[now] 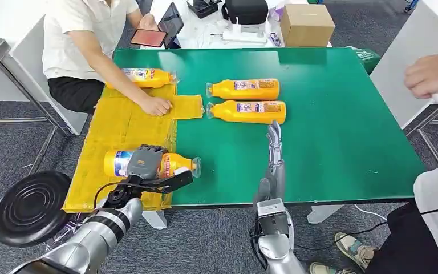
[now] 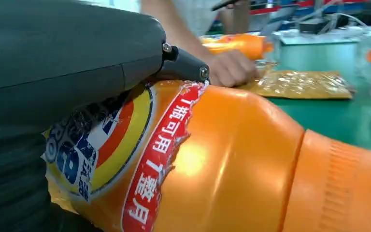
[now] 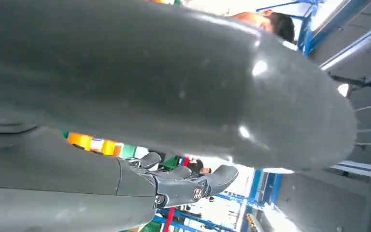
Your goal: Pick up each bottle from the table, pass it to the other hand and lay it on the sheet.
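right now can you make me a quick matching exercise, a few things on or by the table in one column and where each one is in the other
Things:
1. left hand
2. right hand
3. person's hand
4. cardboard box

Places or states:
a. beyond the far edge of the green table
b. pressed on the yellow sheet
c. holds a bottle over the sheet's near end
d. holds nothing, fingers straight, over the table's near edge

Pairs: 1-c, 2-d, 3-b, 4-a
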`<action>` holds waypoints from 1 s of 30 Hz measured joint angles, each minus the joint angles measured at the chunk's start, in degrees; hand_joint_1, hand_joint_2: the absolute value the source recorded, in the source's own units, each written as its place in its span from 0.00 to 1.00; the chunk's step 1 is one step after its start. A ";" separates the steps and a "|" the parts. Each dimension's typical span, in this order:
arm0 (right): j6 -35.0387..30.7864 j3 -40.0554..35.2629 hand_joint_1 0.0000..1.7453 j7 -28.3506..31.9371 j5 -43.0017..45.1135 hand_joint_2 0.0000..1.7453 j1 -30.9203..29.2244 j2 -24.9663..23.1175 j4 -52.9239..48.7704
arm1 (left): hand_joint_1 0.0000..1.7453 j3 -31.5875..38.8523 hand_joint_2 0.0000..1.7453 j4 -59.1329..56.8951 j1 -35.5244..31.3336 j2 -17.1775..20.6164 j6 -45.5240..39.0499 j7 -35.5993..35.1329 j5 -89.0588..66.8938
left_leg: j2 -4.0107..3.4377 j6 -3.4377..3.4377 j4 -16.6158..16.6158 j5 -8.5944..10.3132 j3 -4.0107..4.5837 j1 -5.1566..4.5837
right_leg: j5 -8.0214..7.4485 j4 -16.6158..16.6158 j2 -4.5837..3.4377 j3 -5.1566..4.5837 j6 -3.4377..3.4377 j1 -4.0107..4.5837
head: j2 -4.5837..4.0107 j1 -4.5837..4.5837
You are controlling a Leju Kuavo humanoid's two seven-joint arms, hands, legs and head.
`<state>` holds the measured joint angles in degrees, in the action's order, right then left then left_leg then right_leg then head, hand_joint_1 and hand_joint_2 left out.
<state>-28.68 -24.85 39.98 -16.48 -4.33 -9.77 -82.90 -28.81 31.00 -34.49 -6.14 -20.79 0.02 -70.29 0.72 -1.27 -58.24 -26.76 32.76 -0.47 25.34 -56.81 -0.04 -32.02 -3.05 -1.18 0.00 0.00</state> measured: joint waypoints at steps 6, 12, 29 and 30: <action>-0.02 0.02 0.00 0.02 0.02 0.00 -0.20 0.00 1.35 | 0.00 -1.16 0.00 -2.76 -1.74 0.00 4.28 0.70 -0.50 | 0.00 0.00 0.00 0.01 -0.09 0.00 | -0.01 0.01 0.00 0.09 0.00 0.00 | 0.00 0.00; -0.85 0.07 0.00 0.00 0.08 0.00 -0.23 0.04 2.84 | 0.00 0.02 0.00 -2.96 -1.96 -0.91 11.84 7.92 8.46 | 0.04 0.00 0.00 0.02 -0.19 0.00 | -0.01 0.01 0.02 0.19 0.00 0.00 | 0.00 -0.02; -4.07 -0.35 0.00 0.00 1.07 0.00 -0.39 1.14 5.53 | 0.00 2.07 0.00 7.76 0.84 -2.16 24.39 14.54 23.21 | 0.05 0.00 0.00 0.02 -0.12 0.00 | 0.00 0.00 0.01 0.12 0.00 0.00 | 0.00 0.00; -4.26 -0.35 0.00 0.00 1.11 0.00 -0.39 1.18 5.62 | 0.00 1.92 0.00 8.34 1.05 -2.10 24.59 14.77 23.66 | 0.05 0.00 0.00 0.02 -0.12 0.00 | 0.00 0.01 0.01 0.12 0.00 0.00 | 0.00 0.00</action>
<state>-32.94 -25.20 39.98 -15.37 -4.72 -8.59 -77.29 -26.88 39.33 -33.43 -8.24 3.80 14.79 -46.63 0.77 -1.27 -58.24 -26.74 32.64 -0.47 25.34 -56.80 -0.03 -31.90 -3.05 -1.18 0.00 0.00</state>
